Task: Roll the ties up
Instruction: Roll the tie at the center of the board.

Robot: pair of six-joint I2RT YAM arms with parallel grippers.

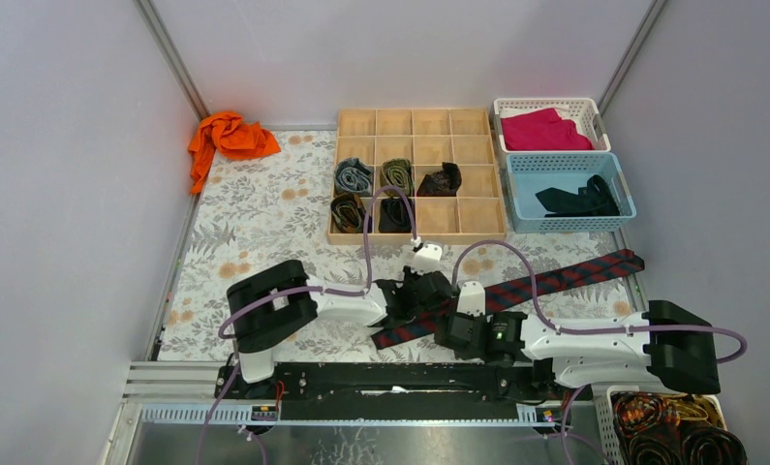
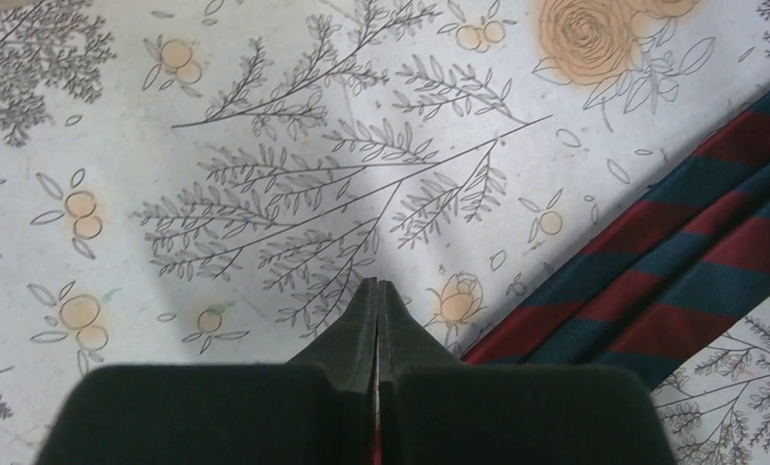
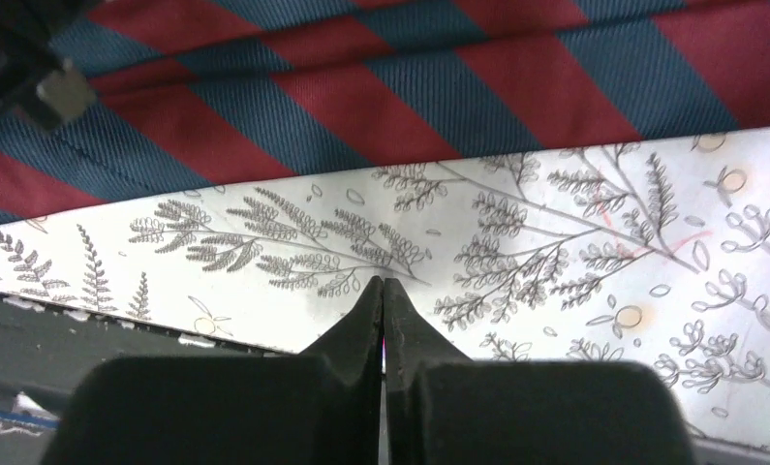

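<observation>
1. You have one long navy necktie with red diagonal stripes (image 1: 555,281), unrolled and flat on the pale floral-printed table cover (image 1: 264,213). It runs diagonally from beside the blue basket down towards the arms.
2. Your left gripper (image 2: 377,291) has its jaws pressed together with nothing visible between them. The tips are over bare cover, and the striped tie lies just beside them.
3. Your right gripper (image 3: 383,291) also has its jaws together and grips nothing you can see. The striped tie crosses the cover beyond the tips, apart from them.
4. You have one wooden compartment tray (image 1: 468,215) at the back. In separate cells it holds a grey-blue coil (image 1: 354,176), an olive coil (image 1: 397,174), a dark coil (image 1: 441,179), a brown coil (image 1: 347,211) and a black coil (image 1: 393,215).
5. You have one blue plastic basket (image 1: 565,161) with a loose black tie (image 1: 579,199) inside.
6. You have one white plastic basket (image 1: 545,102) holding a folded magenta cloth (image 1: 545,130).
7. You have one crumpled orange cloth (image 1: 228,136) at the far left corner.
</observation>
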